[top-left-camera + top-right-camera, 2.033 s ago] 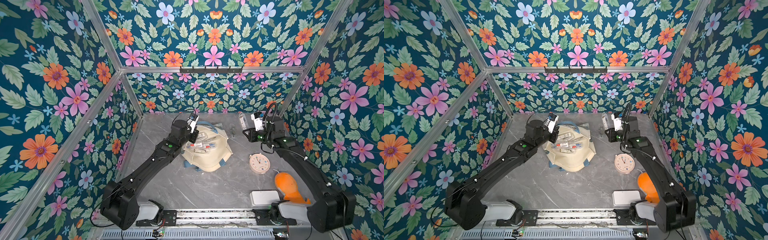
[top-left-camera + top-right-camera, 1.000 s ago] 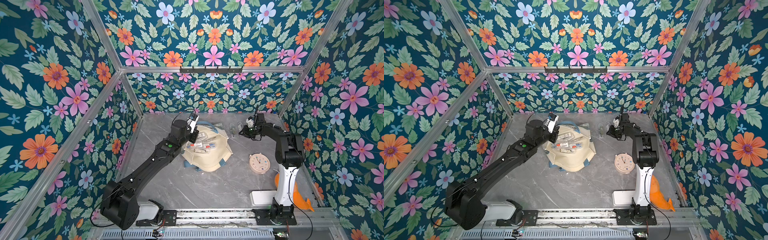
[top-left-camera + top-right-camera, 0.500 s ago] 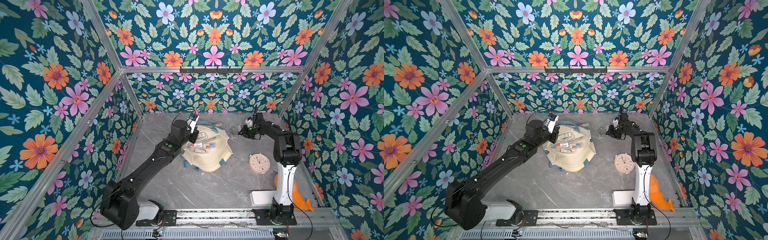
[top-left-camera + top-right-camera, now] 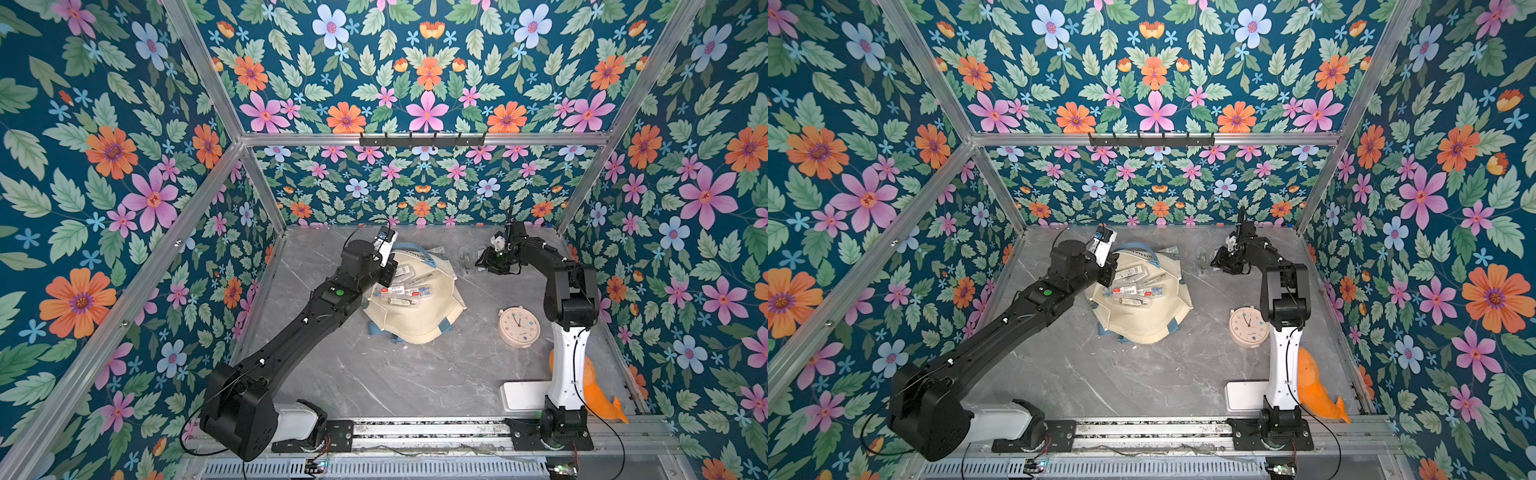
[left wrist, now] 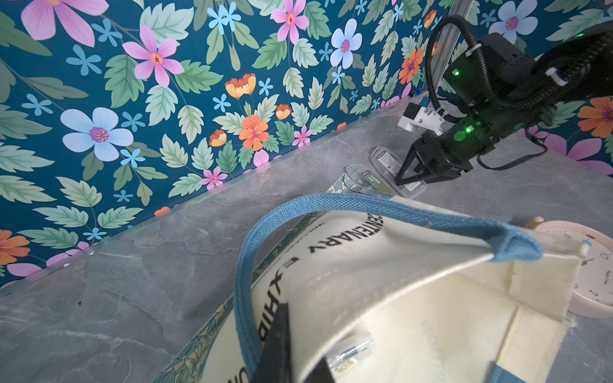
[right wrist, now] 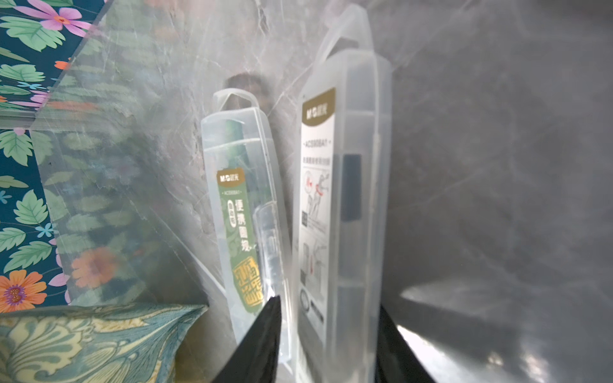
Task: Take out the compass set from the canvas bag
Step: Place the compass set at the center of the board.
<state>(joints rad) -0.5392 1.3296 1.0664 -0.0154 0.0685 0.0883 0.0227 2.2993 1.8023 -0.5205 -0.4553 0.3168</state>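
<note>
Two clear cases [image 5: 365,175] lie on the table [image 4: 374,386] just beside the canvas bag [image 4: 419,320]; the right gripper [image 6: 328,303], jaws parted, straddles the white-labelled compass set [image 6: 345,199], gripping nothing, while the left gripper [image 5: 298,335] pinches the bag's rim.

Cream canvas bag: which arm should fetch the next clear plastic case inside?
Right. The left gripper is shut on the cream canvas bag, propping it open; the right gripper's fingers are apart nearby.

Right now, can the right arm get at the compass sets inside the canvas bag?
Probably yes. The left gripper holds the canvas bag open, the compass sets lie uncovered in its mouth, and the right gripper is beside the bag with nothing between.
</note>
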